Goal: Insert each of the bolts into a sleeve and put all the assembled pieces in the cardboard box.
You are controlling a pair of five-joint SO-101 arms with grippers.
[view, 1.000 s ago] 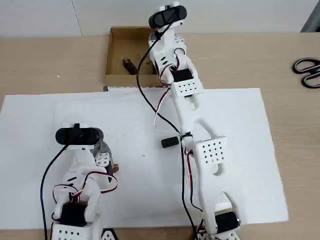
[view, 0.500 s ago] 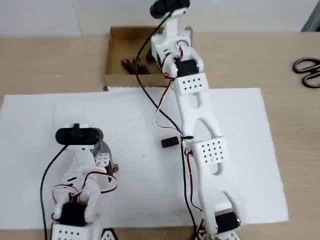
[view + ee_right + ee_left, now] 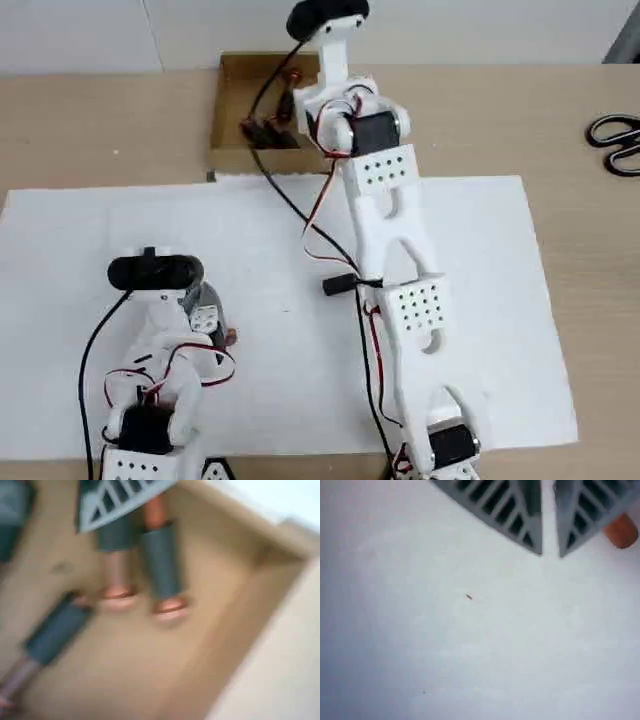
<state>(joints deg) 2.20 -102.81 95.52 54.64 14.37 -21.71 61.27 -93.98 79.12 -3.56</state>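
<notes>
Bolt-in-sleeve pieces: three lie on the floor of the cardboard box (image 3: 235,600), all under the right pincer (image 3: 57,517).
- First piece (image 3: 161,565) and second piece (image 3: 116,550) lie side by side, directly below the lattice finger (image 3: 120,497). Both have dark sleeves and copper heads pointing away from the pincer.
- The first piece's copper shaft runs up under that finger.
- Third piece (image 3: 56,630) lies further out on the pincer's other-finger side, angled to the other two and apart from them.
- Right pincer jaws look apart with nothing between them. It is blurry, so confidence is moderate.
- The right arm (image 3: 385,230) is stretched out across the white paper sheet (image 3: 120,230), with its wrist over the box.

Left pincer (image 3: 550,554) is well apart from the box and points down at the paper, close to it.
- Its jaws are narrow, with a thin slit and only paper showing through. It holds nothing.
- An orange-brown stub (image 3: 622,530) sits just beside the outer face of one finger. Can't tell whether it's a bolt.

Scissors (image 3: 615,140) lie on the bare table (image 3: 100,110), far to the right pincer's outer side.
</notes>
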